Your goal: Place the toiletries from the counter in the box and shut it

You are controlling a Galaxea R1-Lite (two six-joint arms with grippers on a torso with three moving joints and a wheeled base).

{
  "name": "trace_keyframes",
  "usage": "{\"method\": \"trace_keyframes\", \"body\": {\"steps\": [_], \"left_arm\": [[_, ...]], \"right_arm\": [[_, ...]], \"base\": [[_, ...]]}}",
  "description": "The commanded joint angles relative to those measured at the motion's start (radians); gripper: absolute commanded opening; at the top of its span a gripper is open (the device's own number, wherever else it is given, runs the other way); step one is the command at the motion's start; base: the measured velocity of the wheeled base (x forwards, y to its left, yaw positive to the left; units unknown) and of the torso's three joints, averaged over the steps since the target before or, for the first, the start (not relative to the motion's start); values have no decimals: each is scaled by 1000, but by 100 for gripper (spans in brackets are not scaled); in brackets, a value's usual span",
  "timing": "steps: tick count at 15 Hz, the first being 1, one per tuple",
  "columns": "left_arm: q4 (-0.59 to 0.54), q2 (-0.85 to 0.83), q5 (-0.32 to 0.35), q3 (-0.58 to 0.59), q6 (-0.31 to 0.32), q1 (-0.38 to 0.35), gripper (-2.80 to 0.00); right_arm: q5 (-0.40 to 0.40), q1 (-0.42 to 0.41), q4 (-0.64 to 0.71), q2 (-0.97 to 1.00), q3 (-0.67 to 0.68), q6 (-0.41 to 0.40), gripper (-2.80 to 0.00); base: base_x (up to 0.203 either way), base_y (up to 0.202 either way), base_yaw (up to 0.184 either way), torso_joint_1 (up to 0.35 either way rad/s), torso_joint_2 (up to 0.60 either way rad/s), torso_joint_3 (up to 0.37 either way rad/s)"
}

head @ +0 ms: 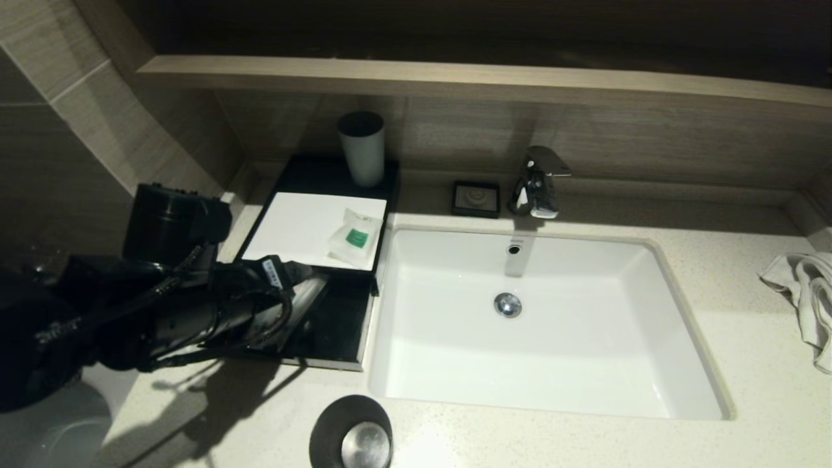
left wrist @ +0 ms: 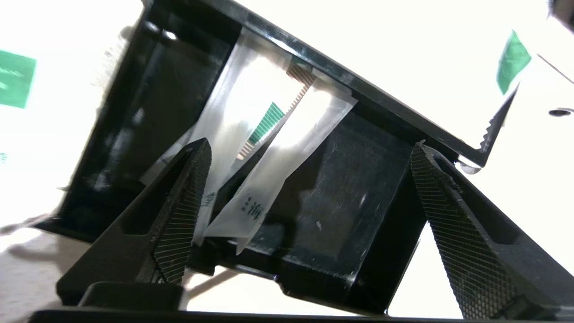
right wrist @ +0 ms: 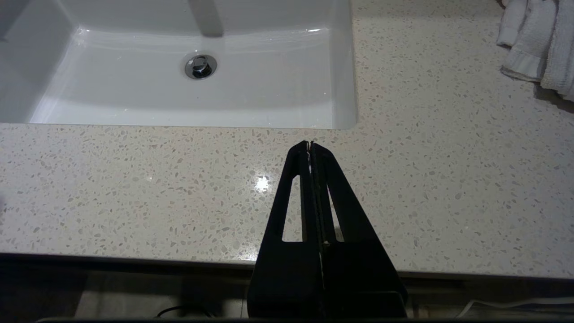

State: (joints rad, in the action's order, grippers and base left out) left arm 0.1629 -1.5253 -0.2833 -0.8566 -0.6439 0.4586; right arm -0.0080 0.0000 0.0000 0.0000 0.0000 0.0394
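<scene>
The black box [head: 292, 224] with the white top panel stands left of the sink, its front drawer [head: 338, 325] pulled out. My left gripper [left wrist: 310, 150] hangs open just above the drawer [left wrist: 341, 197], nothing between its fingers. Two long translucent sachets [left wrist: 233, 121] [left wrist: 291, 148] with green labels lie crossed inside the drawer, close to one finger [left wrist: 184, 202]. A small squarish sachet [head: 354, 237] lies on the box's white top. Another green label [left wrist: 15, 78] shows on white beside the drawer. My right gripper [right wrist: 310, 144] is shut and empty over the counter [right wrist: 134, 188] near its front edge.
A grey cup [head: 361, 148] stands on the back of the box. A black soap dish [head: 476, 198] and the faucet [head: 536, 182] sit behind the white sink [head: 682, 351]. A black cup [head: 351, 432] stands at the counter's front, and a towel [head: 806, 292] lies far right.
</scene>
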Motion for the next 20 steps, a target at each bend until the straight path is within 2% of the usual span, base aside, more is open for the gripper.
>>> {"method": "trace_keyframes", "body": {"steps": [1,5,6,8,13,16,17,20], "left_arm": [[-6,45,-13,-1,29,-5,0],[-6,95,-38,-3,96,-16,0],[-6,103,-40,-4,108,-26,-280],[-6,117,-41,-5,146,-59,-280],[-3,132,-38,-4,253,-208,-280],[-5,145,-20,28,369,-293,-280],[-5,151,13,41,396,-320,-280],[-5,159,149,71,423,-408,-280]], "right_arm": [[0,0,0,2,0,0,-280],[0,0,0,2,0,0,-280],[0,0,0,2,0,0,-280],[0,0,0,2,0,0,-280],[0,0,0,2,0,0,-280],[0,0,0,2,0,0,-280],[0,0,0,2,0,0,-280],[0,0,0,2,0,0,-280]], "base": [[0,0,0,0,0,0],[0,0,0,0,0,0],[0,0,0,0,0,0],[0,0,0,0,0,0],[0,0,0,0,0,0],[0,0,0,0,0,0],[0,0,0,0,0,0],[0,0,0,0,0,0]]}}
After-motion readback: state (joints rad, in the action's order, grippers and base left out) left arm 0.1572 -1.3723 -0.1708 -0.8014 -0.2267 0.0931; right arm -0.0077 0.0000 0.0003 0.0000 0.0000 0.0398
